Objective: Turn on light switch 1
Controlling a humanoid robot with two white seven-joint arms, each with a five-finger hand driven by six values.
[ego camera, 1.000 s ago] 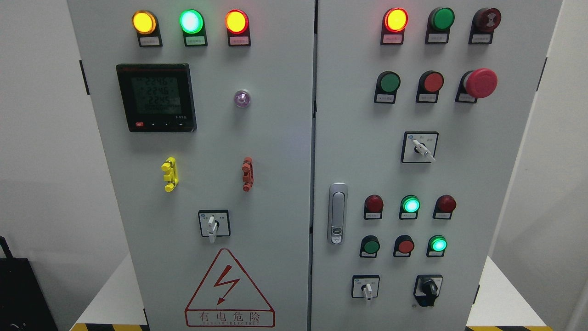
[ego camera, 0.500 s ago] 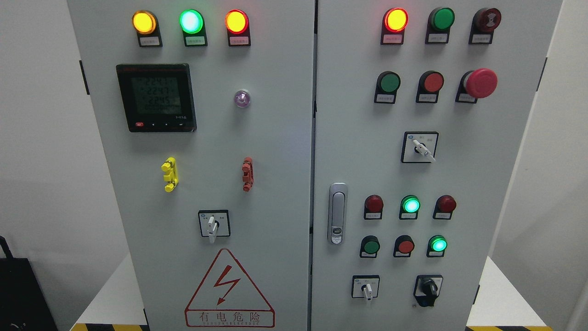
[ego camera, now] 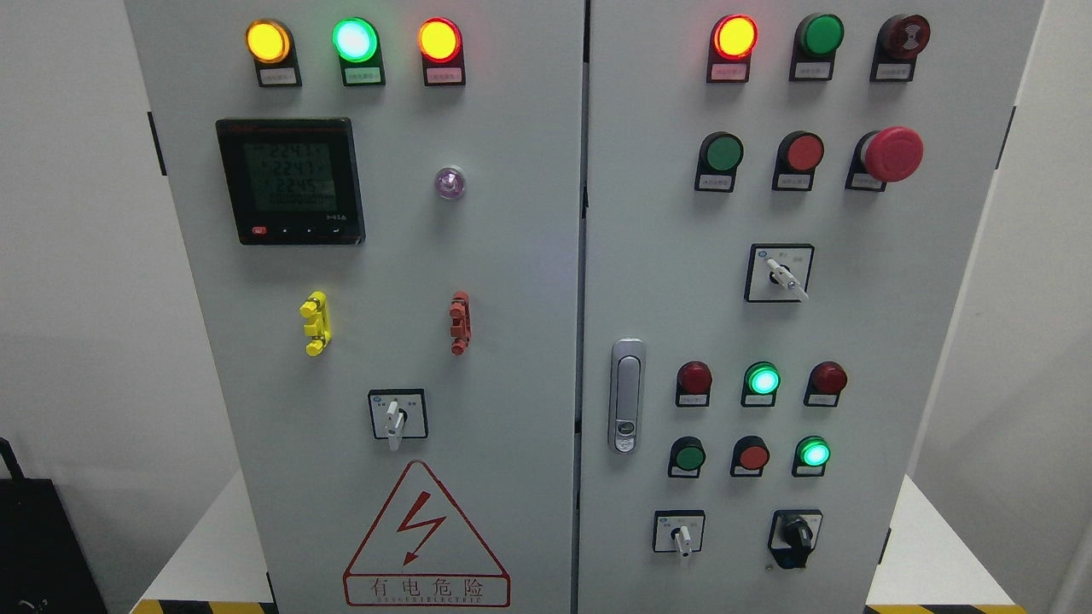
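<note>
A grey electrical cabinet (ego camera: 512, 256) with two doors fills the head view. The right door carries a lit red lamp (ego camera: 734, 37), a green button (ego camera: 723, 153), a red button (ego camera: 804, 153) and a red mushroom stop button (ego camera: 891, 154). Below them sit a white-lever selector switch (ego camera: 780, 275), a lit green lamp (ego camera: 762, 379), another lit green lamp (ego camera: 814, 453), a small selector (ego camera: 680, 535) and a black knob (ego camera: 797, 535). I cannot tell which control is light switch 1. Neither of my hands shows in the view.
The left door has amber, green and red lamps (ego camera: 354, 39), a digital meter (ego camera: 290, 181), a yellow clip (ego camera: 315, 323), a red clip (ego camera: 460, 322), a selector (ego camera: 395, 418) and a warning triangle (ego camera: 424, 537). A door handle (ego camera: 626, 396) sits beside the seam. White walls flank the cabinet.
Only the digits on the meter flicker; nothing else has moved.
</note>
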